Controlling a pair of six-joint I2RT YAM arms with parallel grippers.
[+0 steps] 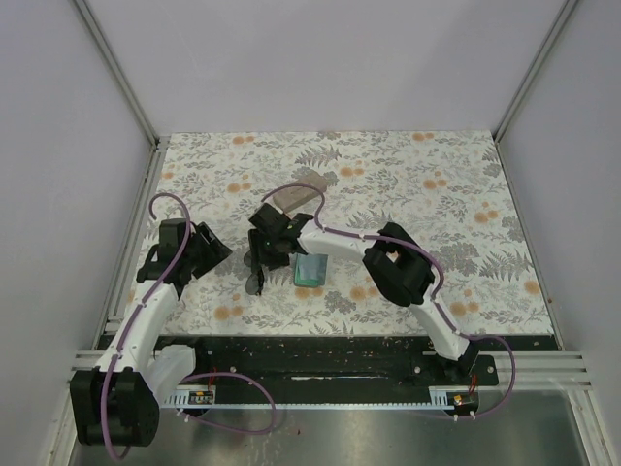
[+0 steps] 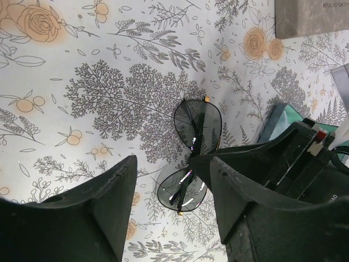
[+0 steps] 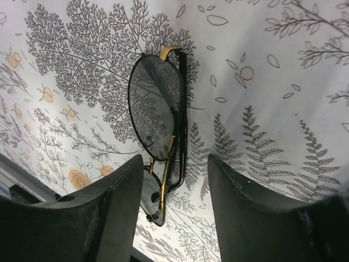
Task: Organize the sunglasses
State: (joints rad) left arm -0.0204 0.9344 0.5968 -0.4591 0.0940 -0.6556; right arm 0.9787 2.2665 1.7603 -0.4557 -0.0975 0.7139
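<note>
Pickup step, by the look of it — sunglasses (image 3: pixel 158 114) lying folded on the floral tabletop (image 1: pixel 417 184), framed by the parted fingers of the right tool (image 3: pixel 175 164), not yet pinched. Left tool (image 2: pixel 172 164) likewise parted, empty. Next — closing squarely on the frame, sparing the lenses.

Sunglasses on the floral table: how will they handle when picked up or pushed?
Likely light and fragile: the sunglasses have a thin wire frame. Folded flat, they should probably slide rather than roll. The glossy lenses may be slippery.
</note>
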